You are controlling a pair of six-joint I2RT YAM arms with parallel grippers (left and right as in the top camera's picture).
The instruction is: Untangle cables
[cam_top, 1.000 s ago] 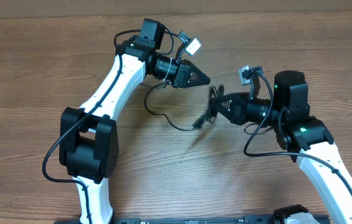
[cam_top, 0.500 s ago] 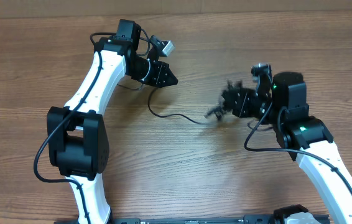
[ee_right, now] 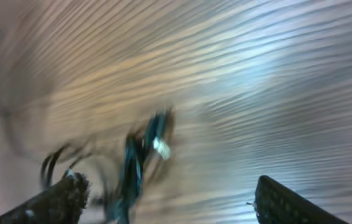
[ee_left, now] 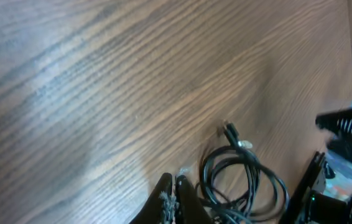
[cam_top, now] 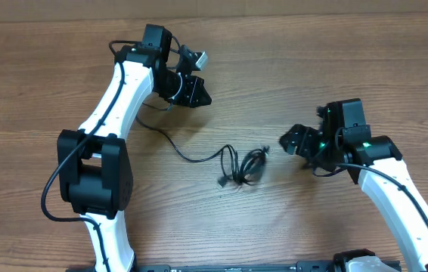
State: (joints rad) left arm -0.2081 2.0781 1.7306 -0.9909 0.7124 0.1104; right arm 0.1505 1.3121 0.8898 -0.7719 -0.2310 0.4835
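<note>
The cables (cam_top: 246, 166) lie on the table (cam_top: 365, 60) as a small coil between the arms. The coil is just to the left of the right gripper (cam_top: 289, 140), whose fingers are spread wide with nothing between them. One long strand runs from the coil up toward the left gripper (cam_top: 199, 95), which is farther away and pressed together. I cannot tell whether it pinches the strand's end, and the right wrist view is blurred.

R gripper (cam_top: 286, 140) lets go, jaws now spread wide, pulled back to the right, cables (cam_top: 248, 166) dropped, now a loose coil on the table (cam_top: 40, 60), 1 strand trailing out toward L gripper (cam_top: 203, 97), which swung back-left
</note>
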